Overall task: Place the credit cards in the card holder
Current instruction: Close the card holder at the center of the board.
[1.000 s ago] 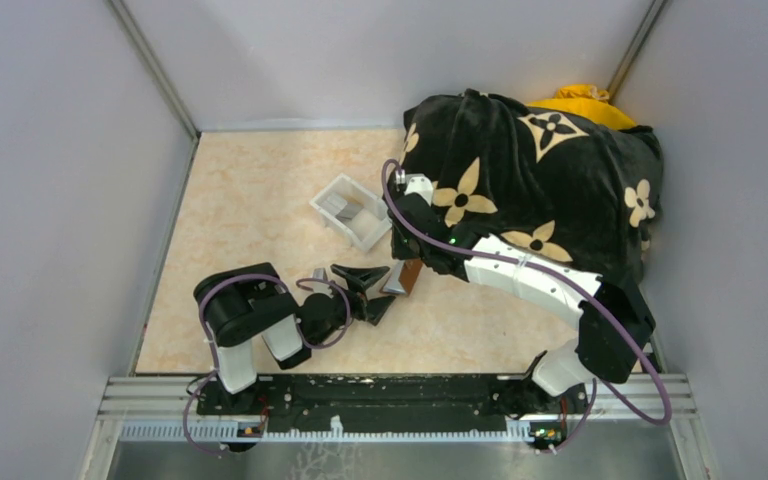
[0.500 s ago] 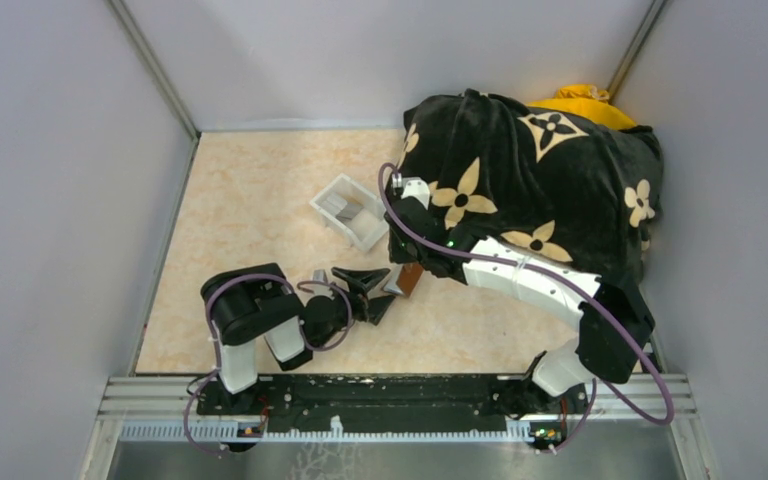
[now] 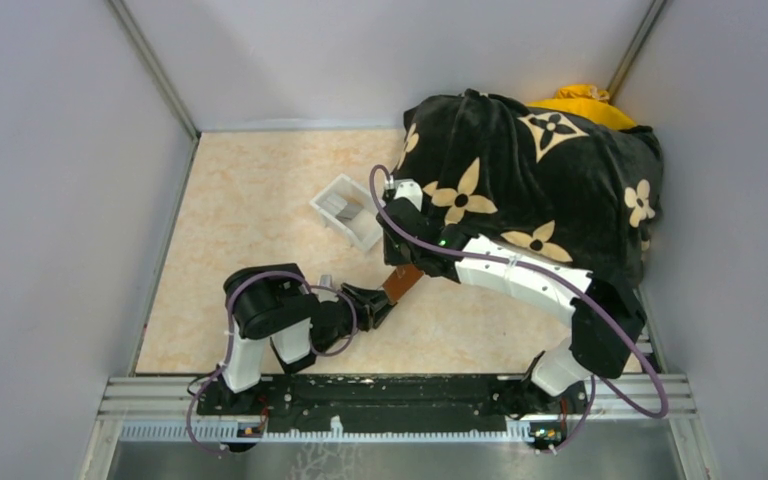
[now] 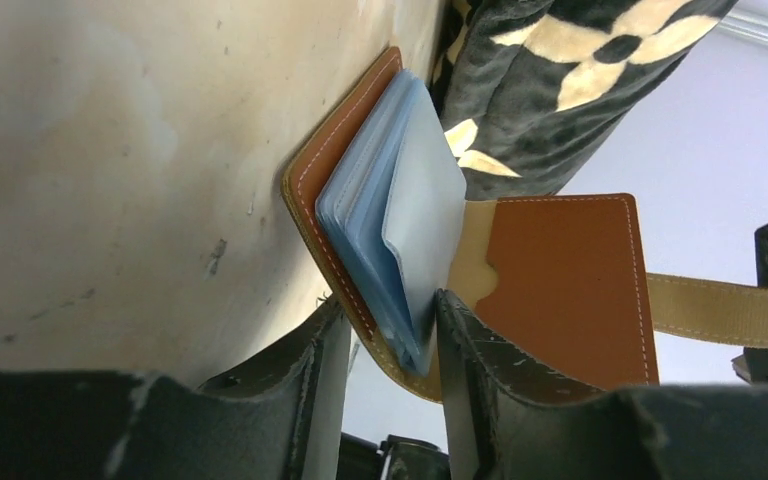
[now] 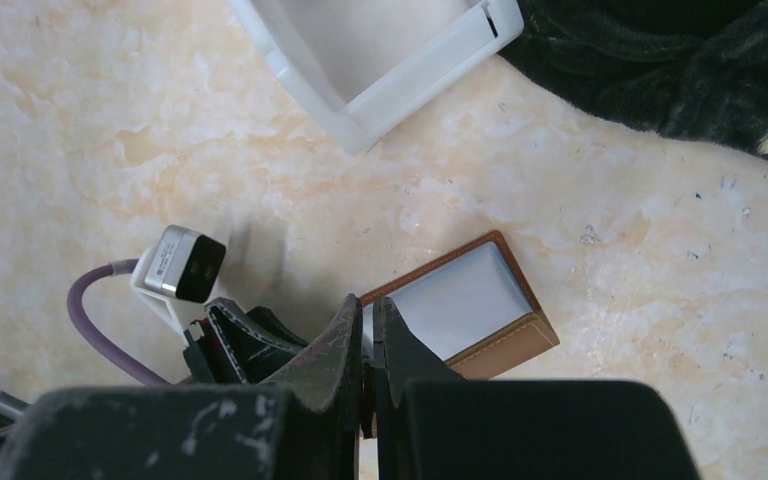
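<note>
The brown leather card holder (image 3: 406, 281) stands open between both grippers, low over the table. Its bluish clear sleeves (image 4: 400, 220) fan out from the lower cover. My left gripper (image 4: 390, 300) straddles that cover and the sleeves, and both fingertips touch them. The upper cover (image 4: 570, 280) stands out to the right. Its tan strap (image 4: 710, 305) runs into my right gripper (image 5: 368, 305), which is shut on the strap's end. Greyish credit cards (image 3: 339, 206) lie in the white tray (image 3: 358, 232) behind the card holder. In the right wrist view the card holder (image 5: 505, 348) lies just beyond the fingers.
A black blanket with tan flowers (image 3: 540, 170) is heaped at the back right, and something yellow (image 3: 580, 97) shows behind it. The tray's white corner (image 5: 380, 120) is near the right gripper. Grey walls enclose the beige table (image 3: 250, 200).
My left arm has moved down toward the card holder and its wide-open jaws have narrowed onto the cover and sleeves. The right gripper has shifted slightly left, still holding the strap.
</note>
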